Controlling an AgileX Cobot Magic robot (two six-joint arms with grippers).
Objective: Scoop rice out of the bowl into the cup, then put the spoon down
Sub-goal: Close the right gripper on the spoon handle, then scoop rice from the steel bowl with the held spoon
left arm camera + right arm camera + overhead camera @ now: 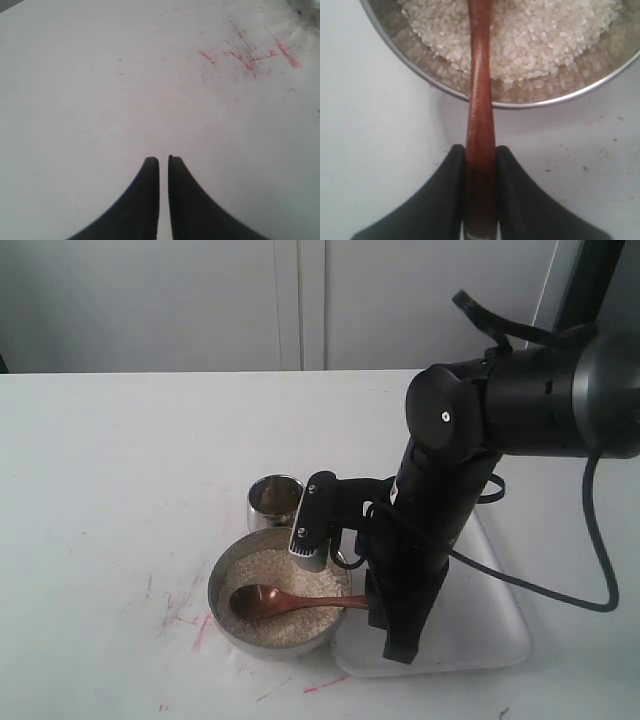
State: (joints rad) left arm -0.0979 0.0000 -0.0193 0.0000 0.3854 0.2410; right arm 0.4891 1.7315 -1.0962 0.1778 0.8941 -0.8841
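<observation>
Tabletop (100, 490); spoon (480, 95) end inside right gripper (480, 149)

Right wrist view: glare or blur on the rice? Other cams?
Right wrist view: rice grains crisp, bowl wall reflects them, spoon handle softens near the lens. Exterior view: soft, mild sheen on cup. Left wrist view: flat, even light.

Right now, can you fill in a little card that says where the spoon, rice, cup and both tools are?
rice: in the bowl
spoon: head resting on the rice, handle crossing the bowl's rim
cup: upright, beside the bowl
right tool: shut on the spoon handle
left tool: shut, empty, above the table
</observation>
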